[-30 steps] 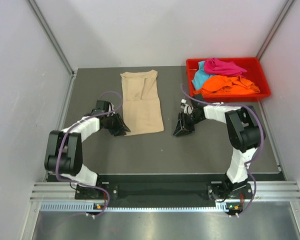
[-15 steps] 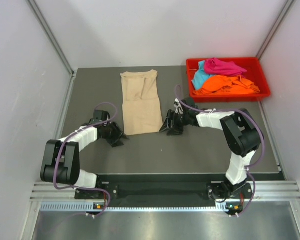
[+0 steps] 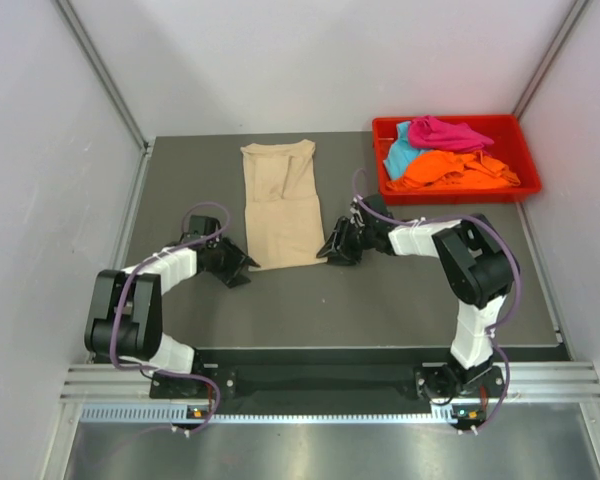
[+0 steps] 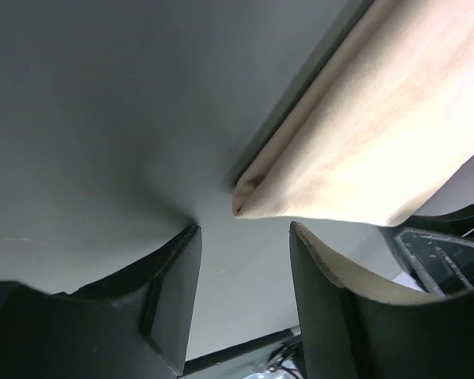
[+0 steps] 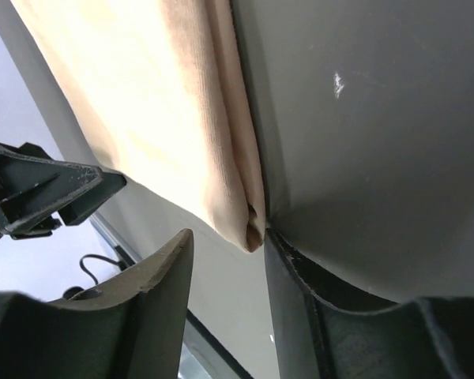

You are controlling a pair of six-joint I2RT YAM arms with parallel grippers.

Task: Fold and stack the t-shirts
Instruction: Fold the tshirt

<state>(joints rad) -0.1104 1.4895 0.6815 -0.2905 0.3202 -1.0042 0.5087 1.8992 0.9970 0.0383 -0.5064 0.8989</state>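
Grey table (image 3: 400, 300) carries a folded beige t-shirt (image 3: 280, 205), lying flat left of centre. Red tray (image 3: 490, 120) at far right holds orange t-shirt (image 3: 450, 172), magenta t-shirt (image 3: 445, 132) and teal t-shirt (image 3: 400, 155), heaped. Left gripper (image 4: 243, 237) and right gripper (image 5: 227, 241) each sit low at a near corner of the beige t-shirt, jaws apart, nothing clamped.

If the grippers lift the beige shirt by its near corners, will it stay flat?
Probably not: the beige shirt is thin cloth in soft folded layers, so its middle should sag. It looks light. Its rounded corner fold may slip unless pinched deep.
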